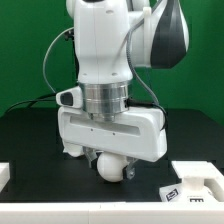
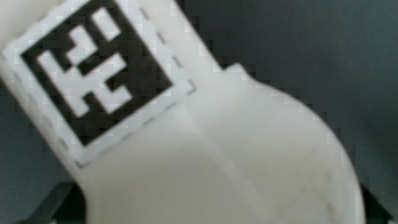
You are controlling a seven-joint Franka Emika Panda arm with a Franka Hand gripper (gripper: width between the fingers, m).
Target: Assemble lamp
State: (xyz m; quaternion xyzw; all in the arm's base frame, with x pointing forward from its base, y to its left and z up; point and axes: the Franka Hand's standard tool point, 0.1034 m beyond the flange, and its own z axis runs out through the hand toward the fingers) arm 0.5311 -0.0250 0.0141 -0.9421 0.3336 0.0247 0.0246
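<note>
My claw (image 1: 110,172) pinches the rounded bulb (image 1: 106,165), its tag (image 2: 98,65) turned toward my wrist, low over the black table (image 1: 30,140) at lower centre, held so, I judge, to carry it to what looks like the base (image 1: 197,180) at the exterior view's lower right.

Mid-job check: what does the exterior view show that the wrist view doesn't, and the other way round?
Only the exterior view: the arm over the black table, the gripper held low, and a tagged white lamp piece toward the exterior view's right. Only the wrist view: a black-and-white tag close up on a flat face. Both: a rounded white lamp part held in the gripper.
</note>
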